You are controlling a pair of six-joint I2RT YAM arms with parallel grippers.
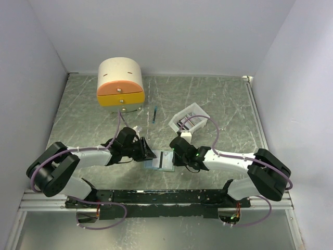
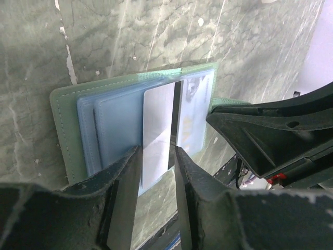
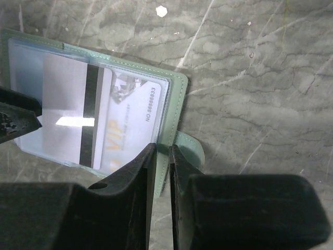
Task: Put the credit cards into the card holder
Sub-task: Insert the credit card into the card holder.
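- Top view: my left claw [image 1: 147,152] and right claw [image 1: 176,154] meet over the card holder [image 1: 159,162]. It lies open on the table between them, near my bases. The cards are too small to read here.
- Left wrist: my left fingers [image 2: 125,192] stand spread, with the striped card [image 2: 157,125] showing in the gap. Its far part lies under a clear sleeve and its near end seems to stick out. I judge I should nudge that end straight along the pocket, low and flat, without lifting the sleeve. Whether my fingers touch the card I cannot tell from this angle.
- Right wrist: my right fingers [image 3: 140,172] are nearly pressed together, pinching the holder's cover rim, which steadies it. The VIP card [image 3: 130,122] sits pocketed beside the striped one. Glare hides how deep the striped card is seated.
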